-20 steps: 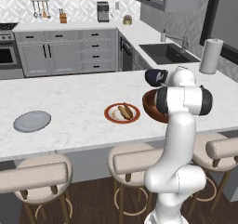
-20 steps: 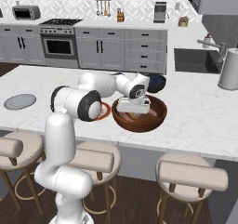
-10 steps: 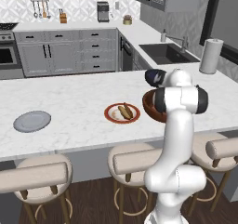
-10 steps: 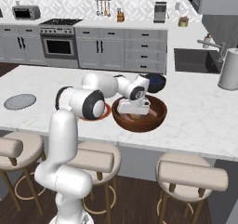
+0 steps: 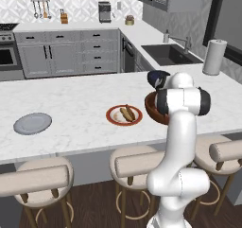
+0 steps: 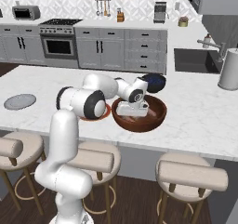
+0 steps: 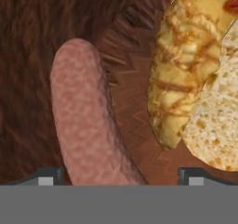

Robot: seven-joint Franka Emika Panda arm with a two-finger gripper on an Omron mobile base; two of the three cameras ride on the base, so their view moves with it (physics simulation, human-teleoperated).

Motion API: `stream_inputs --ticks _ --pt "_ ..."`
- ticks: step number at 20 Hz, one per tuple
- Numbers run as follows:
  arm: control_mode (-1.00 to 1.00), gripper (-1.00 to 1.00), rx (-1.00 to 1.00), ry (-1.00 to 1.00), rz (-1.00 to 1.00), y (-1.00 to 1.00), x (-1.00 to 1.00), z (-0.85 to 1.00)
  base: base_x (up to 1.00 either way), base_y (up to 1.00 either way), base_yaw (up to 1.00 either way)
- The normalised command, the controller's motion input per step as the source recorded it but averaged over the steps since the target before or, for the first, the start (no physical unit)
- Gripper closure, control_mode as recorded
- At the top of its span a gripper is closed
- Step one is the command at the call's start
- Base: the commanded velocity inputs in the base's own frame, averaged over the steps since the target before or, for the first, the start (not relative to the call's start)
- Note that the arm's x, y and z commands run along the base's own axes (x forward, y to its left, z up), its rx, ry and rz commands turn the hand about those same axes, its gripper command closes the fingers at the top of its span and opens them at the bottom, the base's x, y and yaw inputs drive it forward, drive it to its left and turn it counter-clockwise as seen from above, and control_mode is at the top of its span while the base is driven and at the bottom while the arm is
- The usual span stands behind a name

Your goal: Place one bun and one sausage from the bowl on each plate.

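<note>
Pincer (image 6: 131,110) is down inside the bowl (image 6: 155,118), jaws wide, straddling the sausage (image 7: 86,125) so closing should catch it. A bun (image 7: 186,65) lies at 2 o'clock. The red-rimmed plate (image 5: 113,119) already carries 1 pair; the grey plate (image 5: 32,123) waits bare on the desk (image 5: 75,94).

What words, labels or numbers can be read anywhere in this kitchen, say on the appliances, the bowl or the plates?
None can be read.
The bowl, the red-rimmed plate and the grey plate are plain.
The oven, the microwave and the coffee machine show no legible marks; any there are too small.
</note>
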Motion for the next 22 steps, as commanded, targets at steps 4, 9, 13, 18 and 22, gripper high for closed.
stream_inputs --ticks 4,9,13,18,22 --pt "-1.0 1.0 0.0 0.0 0.0 0.0 0.0 0.0 0.0 0.0 0.0" --pt "-1.0 1.0 0.0 0.0 0.0 0.0 0.0 0.0 0.0 0.0 0.0" --pt "-1.0 1.0 0.0 -0.03 0.0 0.0 0.0 0.1 0.0 0.0 0.0" --pt "-1.0 1.0 -0.02 -0.03 -0.11 0.03 -0.37 0.88 0.0 0.0 0.0" --pt "-1.0 1.0 -0.04 -0.01 -0.39 0.53 -0.67 0.67 0.0 0.0 0.0"
